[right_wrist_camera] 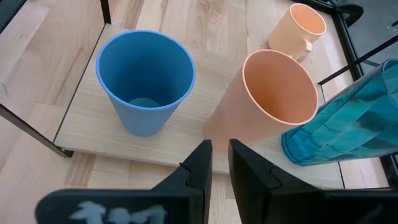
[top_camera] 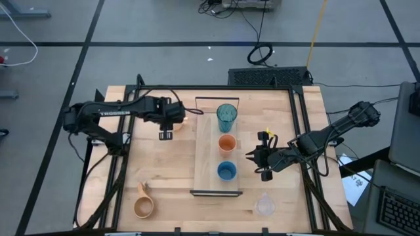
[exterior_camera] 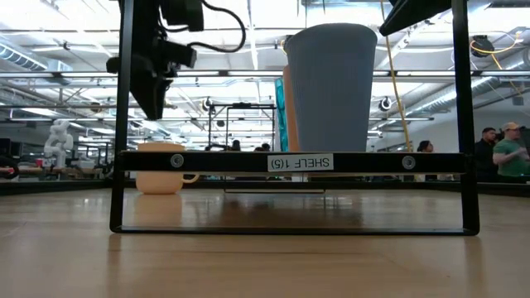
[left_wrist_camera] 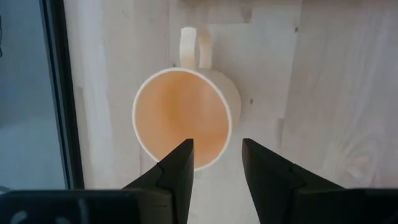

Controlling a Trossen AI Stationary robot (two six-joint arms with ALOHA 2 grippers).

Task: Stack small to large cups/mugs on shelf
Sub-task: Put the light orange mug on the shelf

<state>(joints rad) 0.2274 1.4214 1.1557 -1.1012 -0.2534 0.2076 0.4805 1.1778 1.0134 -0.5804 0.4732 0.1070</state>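
1. While the left gripper (left_wrist_camera: 214,171) hangs directly over the orange handled mug (left_wrist_camera: 185,115), its fingers are spread, poised above the near rim; the mug sits on the tabletop (top_camera: 164,170) just beside the shelf (top_camera: 207,177).
2. Over on the other side, the right gripper (right_wrist_camera: 219,163) has fingers pressed almost together, pinching nothing, just off the shelf's edge.
3. Ahead of it on the shelf stand the blue cup (right_wrist_camera: 146,81), small orange cup (right_wrist_camera: 270,102) and teal tumbler (right_wrist_camera: 348,118) in a row.
4. Well away, the wooden mug (top_camera: 143,206) and clear cup (top_camera: 264,205) wait on the tabletop.
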